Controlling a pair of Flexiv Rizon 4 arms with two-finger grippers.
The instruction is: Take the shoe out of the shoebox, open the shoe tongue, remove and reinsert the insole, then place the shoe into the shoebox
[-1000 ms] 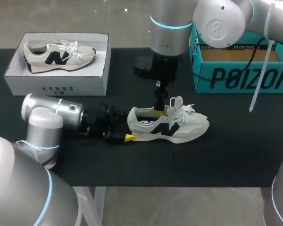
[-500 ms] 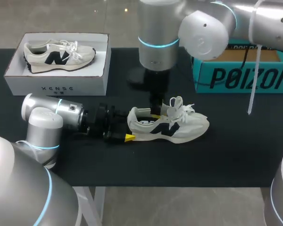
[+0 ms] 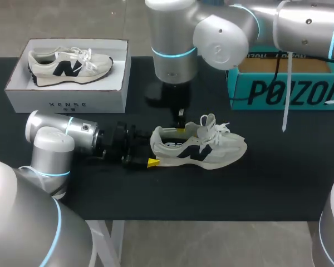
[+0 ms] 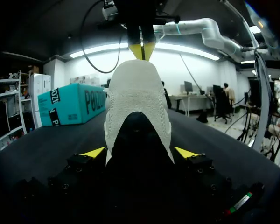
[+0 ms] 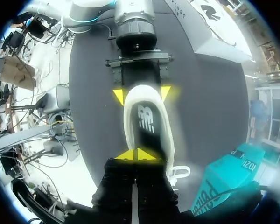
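A cream sneaker with a black logo (image 3: 211, 149) lies on its sole on the black table (image 3: 267, 189), toe to the right. My left gripper (image 3: 154, 152) lies low on the table behind it, and its yellow fingers (image 4: 94, 152) press the heel (image 4: 137, 107) from both sides. My right gripper (image 3: 181, 129) comes down from above into the shoe's opening. In the right wrist view its tips (image 5: 136, 154) are shut together at the tongue end, over the black insole (image 5: 147, 123). I cannot make out anything pinched between them.
A white shoebox (image 3: 67, 101) stands at the back left with a second sneaker (image 3: 69, 64) inside. An open teal box (image 3: 289, 92) stands at the back right. The right arm's big joints hang over the table's middle back.
The right arm has swung leftward over the shoe, and its gripper has gone from open to shut at the opening. The shoe and the left arm have stayed put.
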